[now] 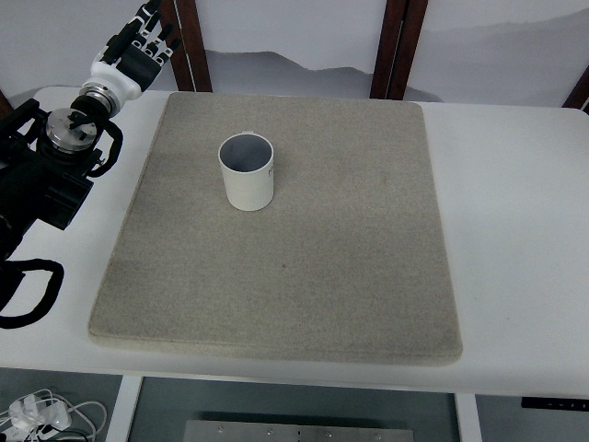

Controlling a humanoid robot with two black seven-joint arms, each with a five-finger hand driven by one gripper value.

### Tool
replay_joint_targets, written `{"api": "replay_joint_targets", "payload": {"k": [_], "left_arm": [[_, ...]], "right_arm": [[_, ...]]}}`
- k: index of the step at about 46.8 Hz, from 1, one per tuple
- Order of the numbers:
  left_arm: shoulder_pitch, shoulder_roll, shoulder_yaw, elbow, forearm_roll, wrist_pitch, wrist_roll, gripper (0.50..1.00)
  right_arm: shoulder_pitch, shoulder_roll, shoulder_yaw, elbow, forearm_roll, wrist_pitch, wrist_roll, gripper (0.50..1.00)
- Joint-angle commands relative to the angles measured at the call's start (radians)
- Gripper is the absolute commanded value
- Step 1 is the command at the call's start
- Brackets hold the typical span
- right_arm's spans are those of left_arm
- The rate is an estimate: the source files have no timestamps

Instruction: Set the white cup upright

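The left robot hand [138, 41], black and white with five fingers, is raised at the far left, well apart from the white cylindrical cup [247, 171] and up-left of it. Its fingers are loosely extended and hold nothing. The right robot hand is not in view.

The cup stands upright, mouth up, on the grey felt-like rectangular mat [285, 267], toward that mat's far-left part. The mat lies on the white surface [506, 230], which extends past the cup on all sides.

Assessment: the cup appears to be rigid, smooth-walled and light, probably plastic or ceramic; no handle is visible. A smooth wall may slip under a weak hold. The best purchase would be across the mid-wall, fingers opposing thumb. As it already stands upright, the task appears met.
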Motion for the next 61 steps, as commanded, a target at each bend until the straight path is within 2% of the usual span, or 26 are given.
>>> {"api": "replay_joint_targets", "payload": {"k": [1,10,16,22,26,32,34,43,47,61], "left_arm": [[0.006,0.0,-0.058,0.0,-0.011,-0.005,0.027,0.996],[0.01,0.0,-0.147,0.003,-0.059,-0.009,0.059,0.996],[0.019,-0.006,-0.164,0.006,-0.083,-0.015,0.108,0.996],[0.027,-0.02,-0.158,0.01,-0.069,-0.058,0.119,0.996],[0.03,-0.02,-0.144,0.012,-0.059,-0.072,0.108,0.994],[0.027,-0.019,-0.026,0.012,0.012,-0.097,0.065,0.994],[0.026,-0.015,-0.017,0.012,0.026,-0.103,0.039,0.994],[0.021,-0.005,0.014,0.02,0.052,-0.107,0.015,0.994],[0.018,0.003,0.02,0.044,0.09,-0.109,-0.011,0.994],[0.016,0.02,0.021,0.049,0.116,-0.107,-0.019,0.994]], "right_arm": [[0.0,0.0,-0.001,0.0,0.0,0.0,0.0,0.952],[0.0,0.0,-0.001,0.0,0.0,0.0,0.0,0.952],[0.0,0.0,-0.001,0.0,0.0,0.0,0.0,0.952],[0.0,0.0,-0.001,0.0,-0.009,-0.003,0.0,0.952],[0.0,0.0,0.001,0.009,-0.006,0.008,0.0,0.952],[0.002,0.0,-0.001,0.001,-0.011,0.003,0.0,0.952],[0.002,0.0,0.005,0.001,-0.009,0.003,0.0,0.952],[0.002,0.0,0.008,0.001,-0.009,0.002,0.0,0.952],[0.002,0.0,0.011,0.001,-0.006,0.002,0.0,0.952],[-0.005,0.0,0.001,0.0,0.002,0.0,0.0,0.952]]}}
